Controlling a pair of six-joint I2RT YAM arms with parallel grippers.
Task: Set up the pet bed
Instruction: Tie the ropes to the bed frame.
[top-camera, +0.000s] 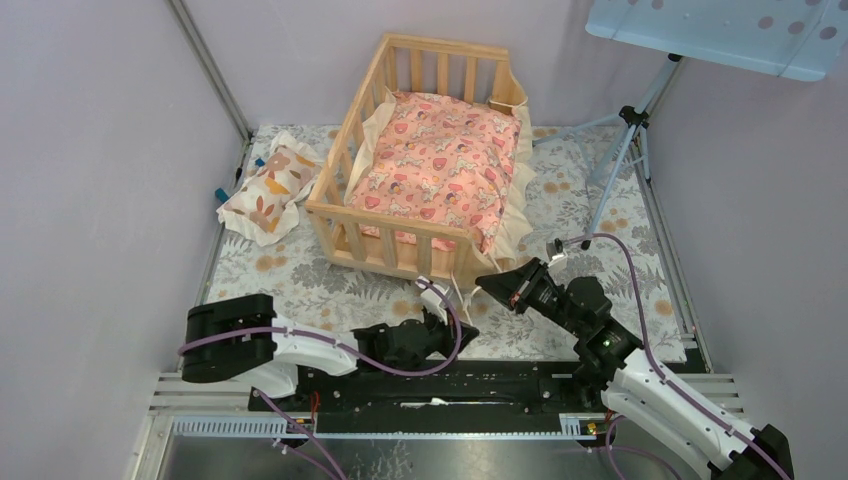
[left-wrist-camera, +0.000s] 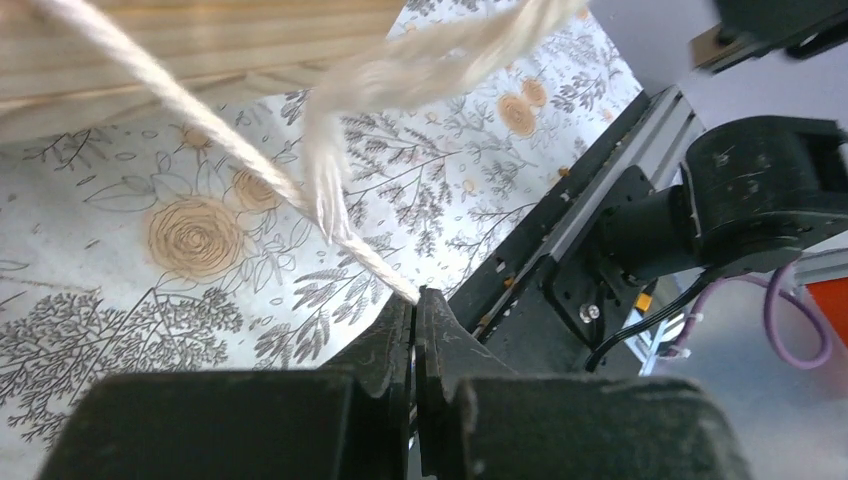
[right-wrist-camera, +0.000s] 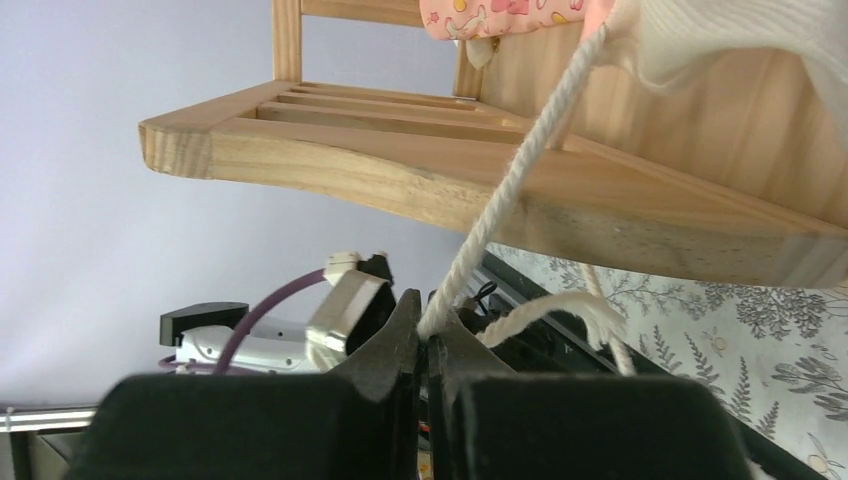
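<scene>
The pet bed (top-camera: 385, 222) stands on the floral mat (top-camera: 620, 265) towards the back of the table, its open side facing right. In it lies the pink patterned cushion (top-camera: 435, 160), which fills the plank base. Its cream ruffle (top-camera: 515, 205) spills over the open edge. The small leaf-print pillow (top-camera: 268, 190) is outside the frame, on the mat just to the left of the bed.

Both arms reach to the bed's near right corner. The left gripper (left-wrist-camera: 414, 300) has its jaws pressed together on the end of a cream cord (left-wrist-camera: 200, 115) that runs up towards the wooden edge. The right gripper (right-wrist-camera: 428, 330) is likewise clamped tight on a second cord (right-wrist-camera: 520, 165), drawn taut up to the ruffle.

From above, the cords are thin and hard to follow. The left wrist view does not show where its cord is fastened, since the bed's edge is cut off at the top. A frayed strand (left-wrist-camera: 330, 170) crosses that cord, and its origin is unclear. The right wrist view shows its cord, part of the bed and the other arm.
</scene>
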